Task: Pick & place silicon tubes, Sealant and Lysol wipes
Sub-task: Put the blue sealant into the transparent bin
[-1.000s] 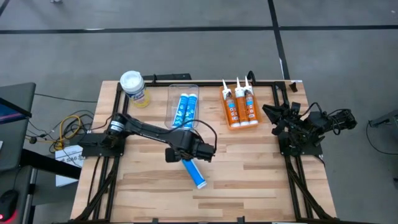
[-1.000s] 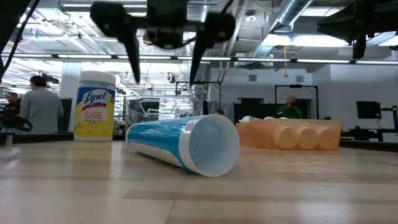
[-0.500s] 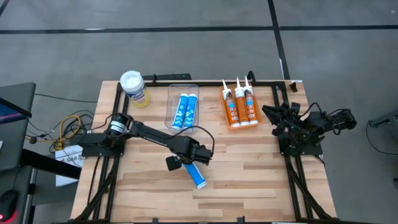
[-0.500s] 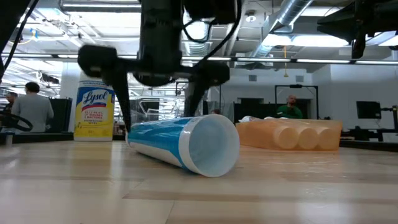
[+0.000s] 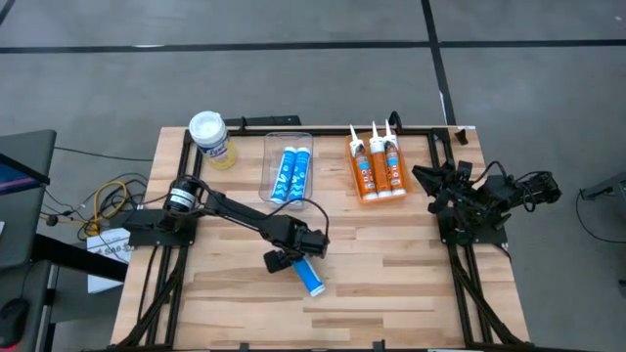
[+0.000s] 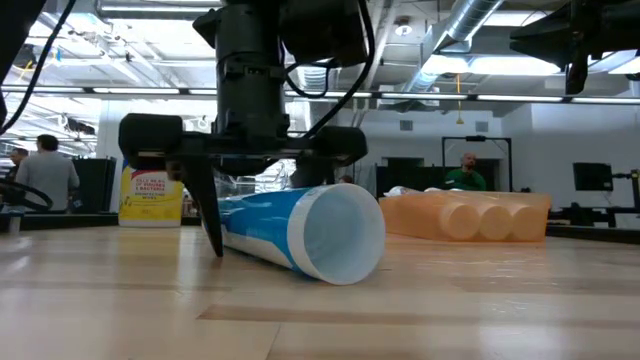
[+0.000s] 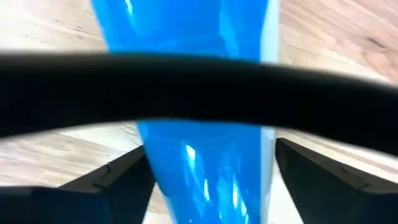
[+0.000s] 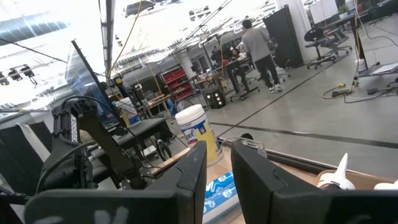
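My left hand [image 5: 290,256] straddles the blue tube [image 5: 306,273] mid-surface [image 5: 411,284], fingers open; my right hand [image 5: 427,191], fingers closed, waits at the right edge.

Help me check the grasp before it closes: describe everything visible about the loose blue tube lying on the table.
The loose blue tube is a glossy blue cylinder, plastic by its look, with a white open end facing the low camera. It lies on its side on the wooden table, angled diagonally, apart from the two blue tubes in the clear tray. The left gripper has come down over its far end, fingers open on either side, tips near the tabletop. No grip is closed on it yet.
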You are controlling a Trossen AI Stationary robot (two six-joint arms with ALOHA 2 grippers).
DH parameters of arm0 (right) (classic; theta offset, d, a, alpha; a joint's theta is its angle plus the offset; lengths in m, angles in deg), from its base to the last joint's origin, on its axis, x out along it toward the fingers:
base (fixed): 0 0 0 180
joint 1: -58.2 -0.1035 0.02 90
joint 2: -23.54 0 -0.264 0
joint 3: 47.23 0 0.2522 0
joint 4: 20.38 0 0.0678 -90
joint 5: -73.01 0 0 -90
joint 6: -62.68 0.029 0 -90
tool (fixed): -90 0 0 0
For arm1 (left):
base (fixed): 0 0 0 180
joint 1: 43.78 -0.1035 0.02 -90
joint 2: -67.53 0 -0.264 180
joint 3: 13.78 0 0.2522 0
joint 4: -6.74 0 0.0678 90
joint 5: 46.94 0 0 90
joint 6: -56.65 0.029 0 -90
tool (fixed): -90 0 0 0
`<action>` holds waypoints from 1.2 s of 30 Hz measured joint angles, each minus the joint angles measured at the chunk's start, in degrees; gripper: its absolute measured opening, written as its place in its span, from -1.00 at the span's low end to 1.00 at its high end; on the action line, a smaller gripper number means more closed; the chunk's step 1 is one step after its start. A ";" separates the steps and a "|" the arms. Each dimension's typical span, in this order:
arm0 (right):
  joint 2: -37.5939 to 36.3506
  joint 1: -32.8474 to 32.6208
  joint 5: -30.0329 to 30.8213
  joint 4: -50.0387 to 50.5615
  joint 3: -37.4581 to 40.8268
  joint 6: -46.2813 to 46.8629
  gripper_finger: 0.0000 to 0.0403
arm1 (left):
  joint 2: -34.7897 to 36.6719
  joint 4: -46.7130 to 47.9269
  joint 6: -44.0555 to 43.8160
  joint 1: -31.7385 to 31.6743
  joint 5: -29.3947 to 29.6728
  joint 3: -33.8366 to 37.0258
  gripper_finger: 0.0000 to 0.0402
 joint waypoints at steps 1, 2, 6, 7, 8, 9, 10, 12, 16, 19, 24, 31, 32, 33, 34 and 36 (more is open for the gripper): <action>-0.01 0.01 0.01 0.00 0.00 0.00 -0.67 | -0.02 0.12 0.03 0.00 -0.20 0.02 0.49; -0.01 0.00 0.02 0.00 0.00 0.00 -0.67 | -0.06 0.21 0.04 0.00 -0.28 0.06 0.40; 0.00 0.00 0.04 0.00 -0.01 -0.02 -0.67 | -0.16 0.31 1.97 0.05 -0.59 0.14 0.00; -0.01 0.01 0.04 0.00 0.00 -0.02 -0.67 | -0.20 0.25 2.75 0.07 -0.62 0.16 0.01; 0.00 0.01 0.04 0.00 0.00 -0.02 -0.67 | -0.22 0.25 3.07 0.07 -0.65 0.16 0.01; 0.00 0.02 0.04 0.00 -0.01 -0.02 -0.67 | -0.24 0.25 3.72 0.07 -0.65 0.14 0.01; -0.01 0.02 0.04 0.00 0.00 -0.02 -0.67 | -0.24 0.38 4.40 0.09 -0.72 -0.11 0.01; 0.00 0.02 0.06 0.00 -0.01 -0.02 -0.67 | -0.05 1.05 6.74 0.10 -0.84 -1.25 0.01; -0.02 0.02 0.07 0.00 -0.01 -0.02 -0.67 | -0.27 7.03 11.89 0.25 -0.54 -5.73 0.01; -0.01 0.02 0.09 0.00 -0.01 -0.02 -0.67 | 1.43 13.97 14.89 0.35 -0.03 -10.33 0.01; 0.00 0.02 0.07 0.00 -0.01 0.00 -0.67 | 4.05 27.14 18.56 0.25 4.39 -19.62 0.01; 0.00 0.02 0.07 0.00 -0.01 1.40 -0.67 | 5.46 47.71 27.37 -3.72 10.67 -33.91 0.01; -0.01 0.02 0.07 0.00 -0.01 1.40 -0.67 | 5.46 48.91 29.03 -4.81 11.86 -35.42 0.01; 0.00 0.02 0.07 0.00 -0.01 1.40 -0.67 | 5.59 48.99 31.08 -6.03 12.78 -36.46 0.01; 0.00 0.02 0.07 0.00 -0.01 1.40 -0.67 | 5.96 48.56 33.20 -7.37 13.55 -37.09 0.01; 0.00 0.02 0.07 -0.01 -0.01 1.40 -0.67 | 6.41 47.82 37.75 -10.27 15.01 -37.72 0.01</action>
